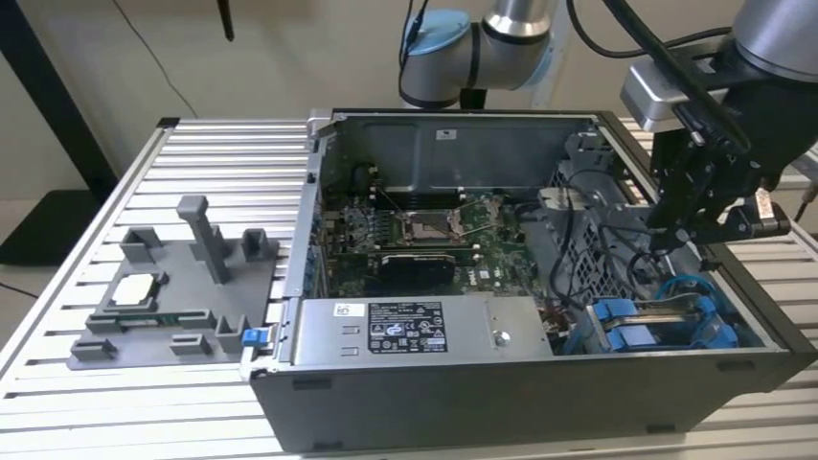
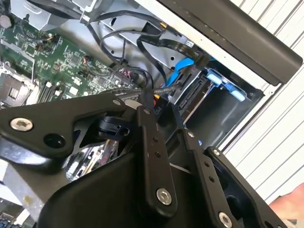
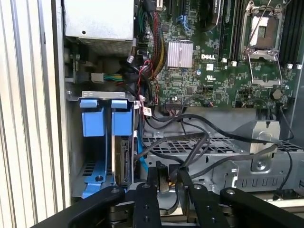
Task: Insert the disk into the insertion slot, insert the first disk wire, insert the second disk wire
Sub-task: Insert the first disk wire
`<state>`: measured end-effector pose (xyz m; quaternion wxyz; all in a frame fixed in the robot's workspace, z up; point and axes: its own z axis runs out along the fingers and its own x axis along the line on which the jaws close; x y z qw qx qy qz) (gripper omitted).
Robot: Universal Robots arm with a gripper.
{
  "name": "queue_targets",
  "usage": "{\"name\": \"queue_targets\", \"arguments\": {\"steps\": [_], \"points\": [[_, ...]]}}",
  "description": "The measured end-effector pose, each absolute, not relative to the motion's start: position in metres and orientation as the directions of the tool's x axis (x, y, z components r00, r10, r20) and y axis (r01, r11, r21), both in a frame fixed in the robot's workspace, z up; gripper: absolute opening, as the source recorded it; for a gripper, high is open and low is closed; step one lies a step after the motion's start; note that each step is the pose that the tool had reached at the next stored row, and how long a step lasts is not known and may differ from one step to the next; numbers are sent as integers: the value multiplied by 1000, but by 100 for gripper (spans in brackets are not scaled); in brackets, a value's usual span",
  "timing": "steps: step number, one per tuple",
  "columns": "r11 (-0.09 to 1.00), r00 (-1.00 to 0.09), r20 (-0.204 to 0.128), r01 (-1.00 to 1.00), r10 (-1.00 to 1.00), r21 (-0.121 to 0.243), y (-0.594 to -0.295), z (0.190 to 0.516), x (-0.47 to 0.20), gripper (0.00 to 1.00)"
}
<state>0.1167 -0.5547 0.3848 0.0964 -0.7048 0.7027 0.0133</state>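
Flat silver-grey hard disk in its bright blue plastic carrier sits edge-on inside the grey perforated sheet-metal drive bay. In the exterior view that's the case corner at the view's right, next to the grey power-supply box with white sticker. The black gripper is above the loose black cables just beside the bay. Its fingers are open, seen in both wrist views.
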Motion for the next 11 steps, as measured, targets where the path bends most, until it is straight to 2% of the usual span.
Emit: {"name": "queue_targets", "arguments": {"steps": [7, 8, 11], "points": [[7, 10, -153, -994, -988, -110, -557, 384, 117, 100], [8, 9, -153, -994, -988, -109, -557, 384, 117, 0], [9, 8, -152, -994, -988, -109, -557, 383, 117, 0]]}}
